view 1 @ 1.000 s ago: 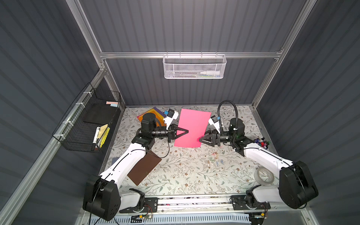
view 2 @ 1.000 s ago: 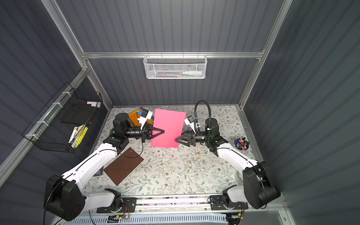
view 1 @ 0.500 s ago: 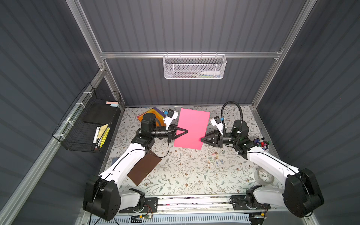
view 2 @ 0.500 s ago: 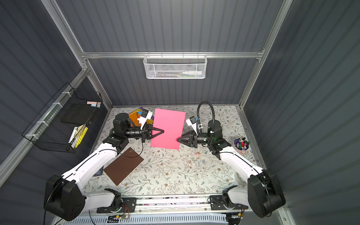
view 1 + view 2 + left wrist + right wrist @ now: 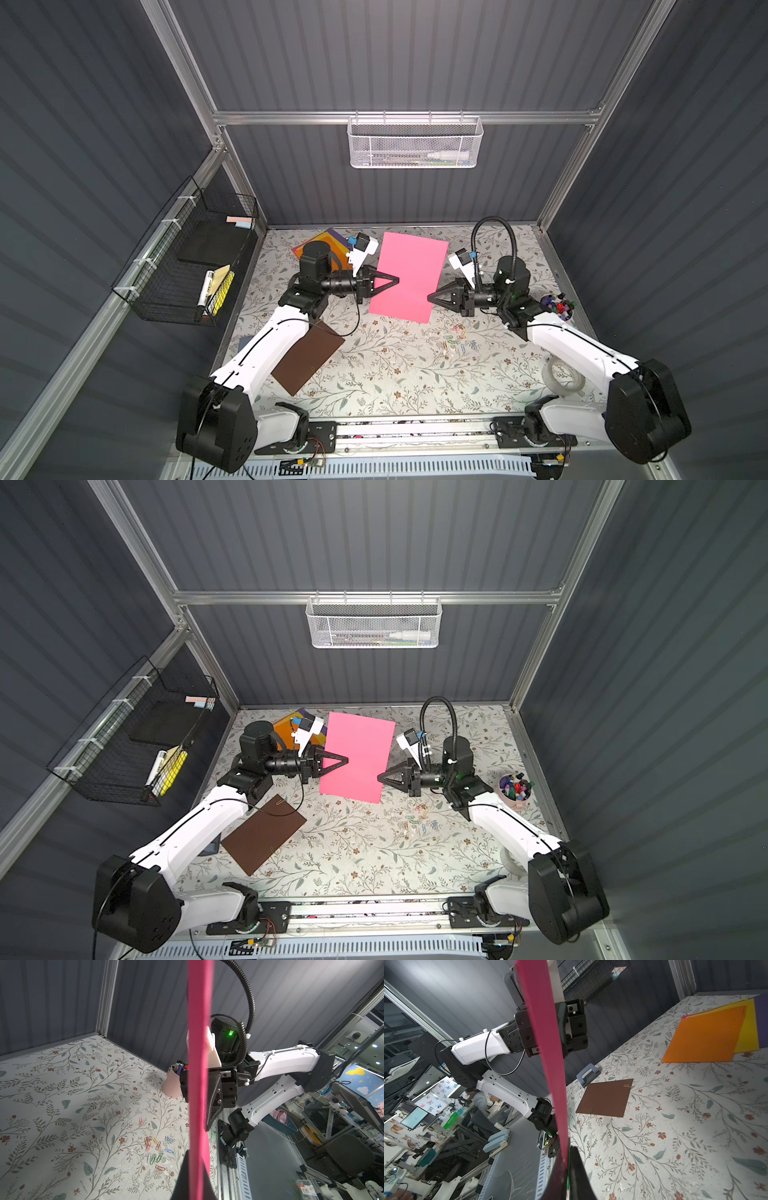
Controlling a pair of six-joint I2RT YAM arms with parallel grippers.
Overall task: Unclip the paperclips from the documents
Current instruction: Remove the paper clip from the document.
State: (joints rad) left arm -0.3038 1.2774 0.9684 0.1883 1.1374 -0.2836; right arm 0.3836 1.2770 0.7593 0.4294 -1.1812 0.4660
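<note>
Your L gripper (image 5: 395, 279) and R gripper (image 5: 431, 297) hold the pink sheet (image 5: 409, 266) aloft, both jaws pinched tight on opp. edges.

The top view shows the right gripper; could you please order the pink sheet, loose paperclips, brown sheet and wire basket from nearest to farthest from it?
1. Pink sheet, its edge pinched by the right gripper.
2. Loose paperclips, on the table beside it.
3. Brown sheet, front left.
4. Wire basket, left wall.
</note>
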